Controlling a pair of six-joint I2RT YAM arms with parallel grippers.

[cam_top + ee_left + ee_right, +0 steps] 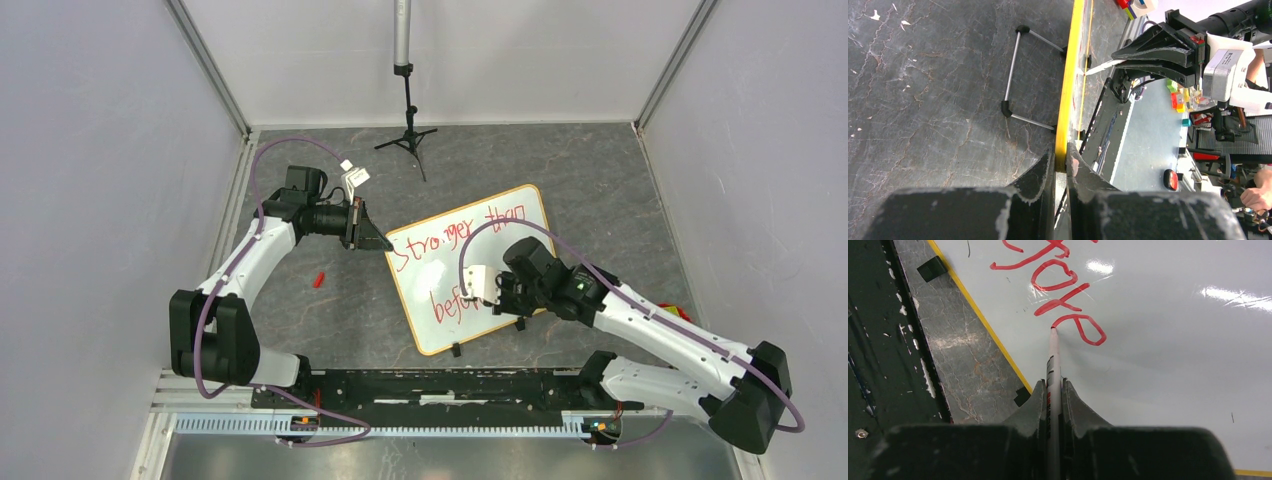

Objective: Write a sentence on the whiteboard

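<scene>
Left claw (1060, 159) clamping whiteboard (520, 215) edge, right claw (1052, 390) gripping marker (1053, 355) touching red writing (440, 245) "Stronger than before", red piece (319, 280) lying beside.

We see a white board with rounded corners and a thin orange frame (422, 300) in the middle of the top view. It is turned, so its top edge climbs to the right. Two small black feet (455, 350) stick out along its lower edge. On it are thin red handwritten words (430, 250) in two slanted rows. The upper row says "Stronger than". The lower row starts "befo".
</scene>
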